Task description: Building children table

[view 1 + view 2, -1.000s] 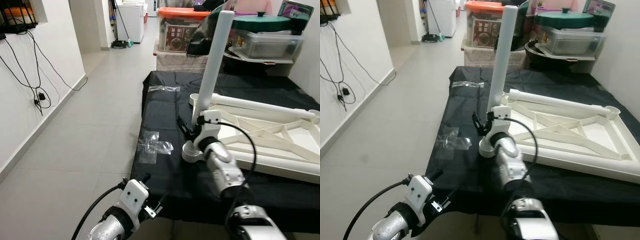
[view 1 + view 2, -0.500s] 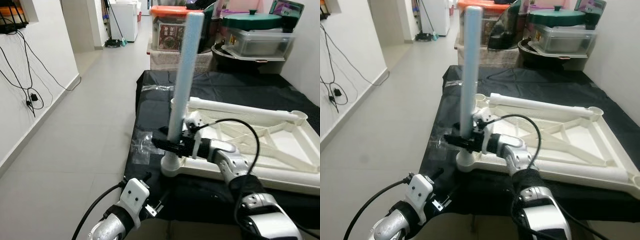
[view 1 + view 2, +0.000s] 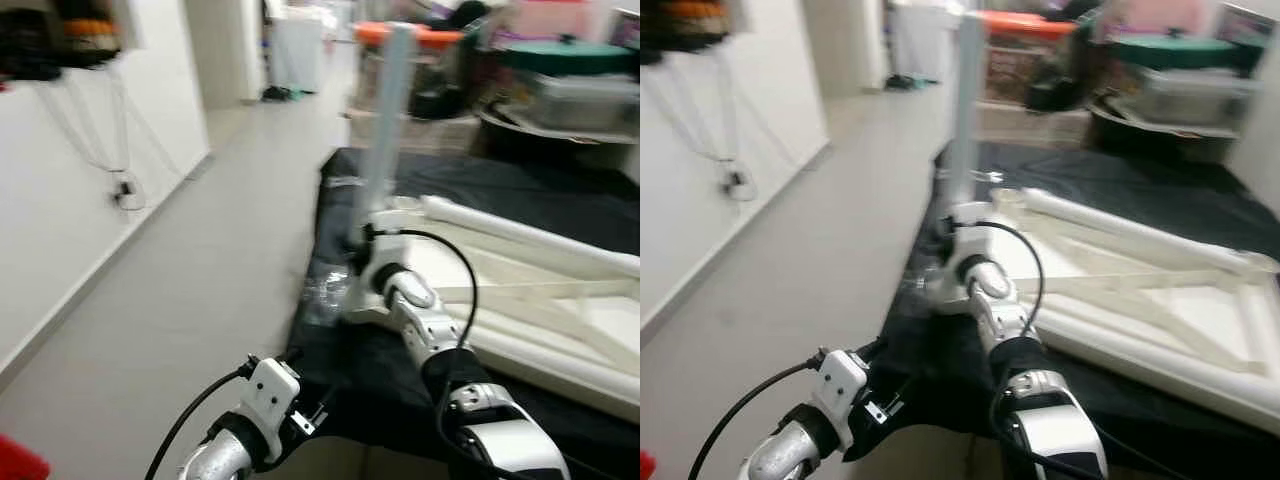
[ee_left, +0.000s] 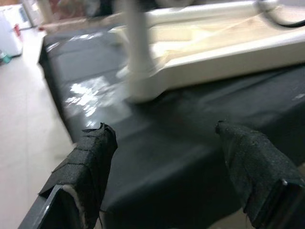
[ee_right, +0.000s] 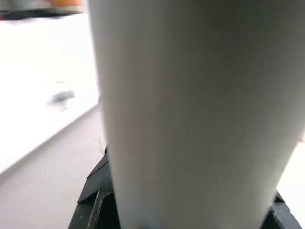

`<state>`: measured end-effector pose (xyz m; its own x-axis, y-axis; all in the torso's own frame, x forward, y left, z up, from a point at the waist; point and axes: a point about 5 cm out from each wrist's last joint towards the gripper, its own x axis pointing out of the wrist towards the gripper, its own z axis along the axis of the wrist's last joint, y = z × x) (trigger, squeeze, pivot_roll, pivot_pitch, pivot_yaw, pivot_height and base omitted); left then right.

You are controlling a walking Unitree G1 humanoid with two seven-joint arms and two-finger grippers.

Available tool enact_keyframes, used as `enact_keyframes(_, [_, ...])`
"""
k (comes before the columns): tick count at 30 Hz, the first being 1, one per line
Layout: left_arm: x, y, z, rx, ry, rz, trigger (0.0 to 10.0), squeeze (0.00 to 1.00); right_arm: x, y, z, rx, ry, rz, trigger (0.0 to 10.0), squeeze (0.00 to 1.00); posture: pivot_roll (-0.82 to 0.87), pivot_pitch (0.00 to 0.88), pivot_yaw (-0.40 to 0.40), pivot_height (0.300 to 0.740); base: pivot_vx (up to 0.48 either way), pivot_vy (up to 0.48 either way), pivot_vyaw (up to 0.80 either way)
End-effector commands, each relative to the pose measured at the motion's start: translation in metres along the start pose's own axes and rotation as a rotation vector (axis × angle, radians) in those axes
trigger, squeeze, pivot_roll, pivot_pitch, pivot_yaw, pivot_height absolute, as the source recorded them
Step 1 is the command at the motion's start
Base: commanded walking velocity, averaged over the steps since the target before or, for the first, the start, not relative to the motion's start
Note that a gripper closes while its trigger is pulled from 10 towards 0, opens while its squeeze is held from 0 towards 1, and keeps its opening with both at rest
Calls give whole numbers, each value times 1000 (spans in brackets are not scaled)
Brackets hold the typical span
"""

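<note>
The white children's table top [image 3: 530, 300] lies upside down on a black cloth [image 3: 400, 370]. A white table leg [image 3: 385, 130] stands upright in its near left corner socket. My right gripper [image 3: 358, 248] is shut around the lower end of that leg; in the right wrist view the leg [image 5: 190, 105] sits between the black fingers [image 5: 95, 200]. A second leg [image 3: 520, 230] lies along the far side of the frame. My left gripper [image 4: 164, 157] hangs open and holds nothing, just off the cloth's near edge, its fingers [image 4: 90, 162] wide apart.
Crumpled clear plastic wrap [image 3: 322, 292] lies on the cloth left of the leg. Storage boxes and a green-lidded pot [image 3: 560, 60] crowd the back. Tiled floor [image 3: 200, 260] runs along the left, beside a white wall with hanging cables [image 3: 90, 130].
The leg stayed upright in the corner socket, my right gripper still on it. The whole picture has shifted and blurred, so the camera moved. The left arm stayed low.
</note>
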<state>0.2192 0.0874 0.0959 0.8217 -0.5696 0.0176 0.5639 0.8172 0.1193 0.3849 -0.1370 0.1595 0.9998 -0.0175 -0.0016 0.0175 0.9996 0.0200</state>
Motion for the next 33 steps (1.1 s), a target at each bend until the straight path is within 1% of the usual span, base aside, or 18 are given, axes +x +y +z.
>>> enact_keyframes(1, [1, -1, -1, 0, 12, -11, 10000, 0, -13, -27, -11, -6, 42, -289, 0, 0, 94, 0, -53, 740, 0, 0, 0])
enact_keyframes(3, [1, -1, -1, 1, 12, -11, 10000, 0, -23, -18, -13, 36, 35, -354, 0, 0, 96, 0, -53, 740, 0, 0, 0])
enact_keyframes(6, [1, -1, -1, 2, 12, -10, 10000, 0, -25, -7, -16, 62, 39, -330, 0, 0, 96, 0, -55, 740, 0, 0, 0])
enact_keyframes(7, [1, -1, -1, 2, 12, -10, 10000, 0, -24, -3, -18, 71, 45, -316, 9647, 0, 96, 0, -55, 740, 0, 0, 0])
enact_keyframes(10, [1, -1, -1, 2, 12, -11, 10000, 0, -23, 5, -19, 83, 40, -265, 10000, 0, 96, 0, -52, 740, 0, 0, 0])
enact_keyframes(11, [1, -1, -1, 2, 12, -10, 10000, 0, -21, 13, -18, 91, 15, -206, 10000, 984, 98, 0, -57, 740, 0, 0, 0])
enact_keyframes(13, [1, -2, -1, 1, 12, -10, 10000, 0, -18, 17, -16, 84, -24, -140, 10000, 1000, 97, 0, -56, 740, 0, 0, 0])
enact_keyframes(14, [1, -2, -1, 1, 12, -10, 10000, 0, -18, 17, -16, 84, -24, -140, 10000, 1000, 97, 0, -56, 740, 0, 0, 0])
enact_keyframes(15, [1, -2, -1, 1, 12, -10, 10000, 0, -16, 20, -14, 108, -50, -89, 10000, 0, 98, 0, -59, 740, 0, 0, 0])
enact_keyframes(19, [1, -2, -1, 0, 12, -9, 10000, 0, -12, 18, 0, 137, -104, 56, 10000, 0, 100, 0, -57, 740, 0, 0, 0])
enact_keyframes(22, [1, -1, -1, 0, 13, -10, 10000, 0, -11, 23, 8, 138, -66, 422, 10000, 0, 93, 0, -52, 740, 0, 0, 0])
enact_keyframes(23, [1, -1, -1, 0, 13, -10, 10000, 0, -11, 23, 8, 138, -66, 422, 10000, 0, 93, 0, -52, 740, 0, 0, 0])
enact_keyframes(24, [1, -1, -1, 0, 13, -12, 10000, 0, -13, 24, 9, 123, -50, 558, 10000, 0, 91, 0, -52, 740, 0, 0, 0])
enact_keyframes(27, [1, -1, -2, 0, 13, -12, 10000, 0, -17, 26, 8, 113, -25, 671, 10000, 0, 91, 0, -52, 740, 0, 0, 0])
enact_keyframes(29, [2, -1, -2, 1, 13, -13, 10000, 0, -29, 31, 3, 56, 35, 955, 10000, 0, 95, 0, -54, 740, 0, 0, 0])
enact_keyframes(30, [2, -1, -2, 1, 13, -13, 10000, 0, -29, 31, 3, 56, 35, 955, 10000, 0, 95, 0, -54, 740, 0, 0, 0])
enact_keyframes(32, [2, -1, -2, 3, 12, -12, 10000, 0, -37, 41, -2, 32, 85, 1182, 10000, 0, 100, 0, -54, 740, 0, 0, 0])
enact_keyframes(33, [2, -1, -2, 3, 12, -12, 10000, 0, -37, 41, -2, 32, 85, 1182, 10000, 0, 100, 0, -54, 740, 0, 0, 0])
